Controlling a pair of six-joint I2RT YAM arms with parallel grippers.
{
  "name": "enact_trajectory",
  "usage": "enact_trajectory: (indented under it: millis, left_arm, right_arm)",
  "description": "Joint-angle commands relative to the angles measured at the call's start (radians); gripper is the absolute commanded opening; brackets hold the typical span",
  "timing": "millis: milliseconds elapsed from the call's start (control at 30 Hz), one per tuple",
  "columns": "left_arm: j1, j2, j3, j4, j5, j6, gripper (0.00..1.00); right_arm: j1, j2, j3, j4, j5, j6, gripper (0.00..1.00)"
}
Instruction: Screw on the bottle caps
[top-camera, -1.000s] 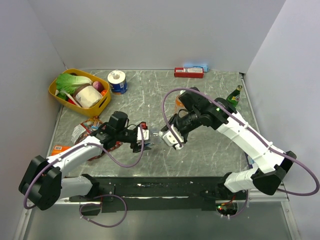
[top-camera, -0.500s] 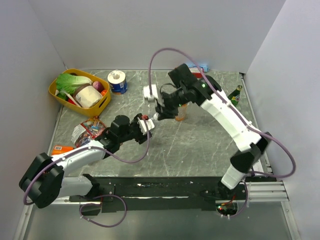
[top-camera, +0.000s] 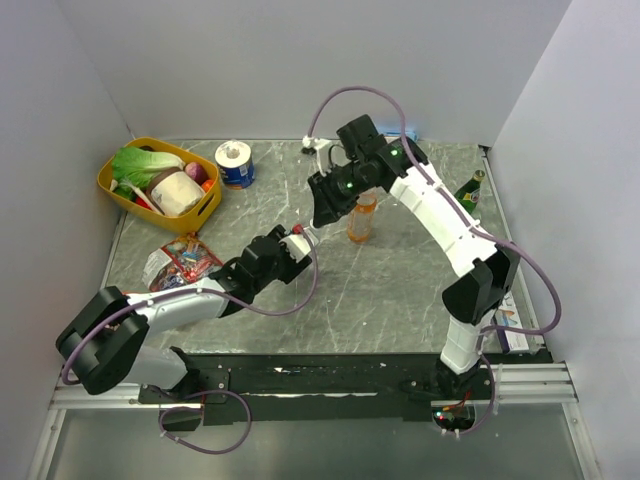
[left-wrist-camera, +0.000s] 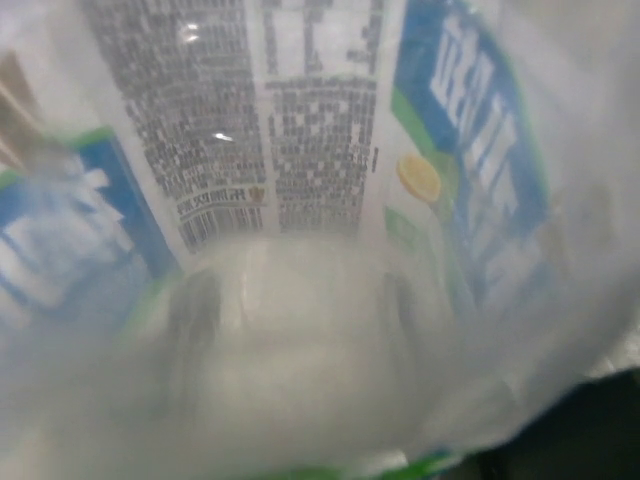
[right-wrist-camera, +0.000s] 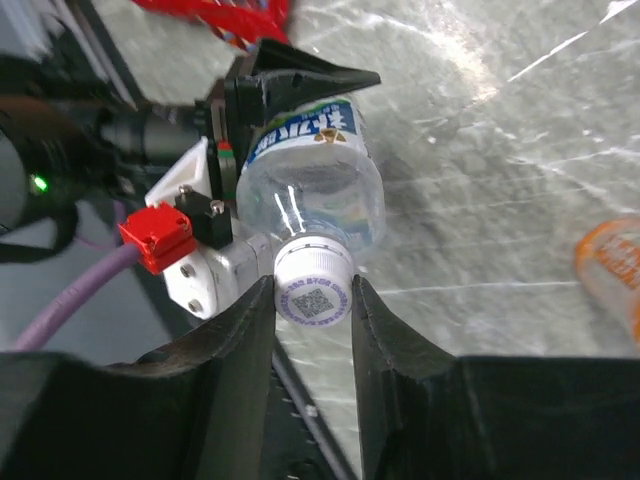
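Observation:
The water bottle (right-wrist-camera: 310, 165), clear with a blue-white label, is held tilted above the table by my left gripper (top-camera: 298, 243), whose jaws are shut on its body. The bottle's label (left-wrist-camera: 320, 130) fills the left wrist view. A white bottle cap (right-wrist-camera: 312, 282) with a printed code sits on the bottle's neck. My right gripper (right-wrist-camera: 312, 300) is shut on this cap, one finger on each side. In the top view my right gripper (top-camera: 322, 215) is just above and behind the left one. The orange drink bottle (top-camera: 361, 220) stands upright right of both grippers, with no cap that I can see.
A dark green glass bottle (top-camera: 468, 192) stands at the right edge. A yellow basket (top-camera: 160, 180) of groceries and a blue-wrapped roll of paper are at the back left. A snack bag (top-camera: 180, 262) lies beside my left arm.
My right arm has swung from the front middle toward the back, and its gripper now sits on the cap. My left gripper has moved toward the back with the bottle.

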Motion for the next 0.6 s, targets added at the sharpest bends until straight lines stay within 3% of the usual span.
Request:
enact_trajectory:
  millis: [0,33,133,200,300,367,400,567]
  left_arm:
    - [0.012,-0.041,0.041,0.049,0.018,-0.029,0.01]
    - [0.015,-0.049,0.025,0.039,0.087,-0.023,0.01]
    - [0.043,-0.096,-0.033,0.001,0.255,0.014,0.01]
    - [0.061,-0.139,-0.073,-0.004,0.337,0.029,0.01]
    - [0.107,-0.187,-0.081,-0.062,0.597,0.069,0.01]
    - [0.130,-0.204,-0.059,-0.134,0.789,0.124,0.01]
    - [0.133,-0.202,-0.050,-0.149,0.807,0.129,0.01]
    - [0.158,-0.135,0.051,-0.352,0.923,0.280,0.01]
  right_arm:
    - [-0.098,0.023,0.162,-0.044,-0.138,0.076,0.53]
    - [-0.124,0.029,0.199,-0.050,-0.169,0.037,0.60]
    - [-0.203,0.011,0.264,-0.036,-0.316,-0.095,0.68]
    - [-0.211,-0.064,0.186,-0.007,-0.390,-0.190,0.72]
    - [-0.183,-0.216,0.000,0.027,-0.451,-0.579,0.76]
    - [-0.102,-0.335,-0.149,0.053,-0.421,-0.741,0.77]
    - [-0.070,-0.374,-0.198,0.063,-0.367,-0.877,0.77]
    - [0.102,-0.538,-0.442,0.140,-0.266,-1.152,0.78]
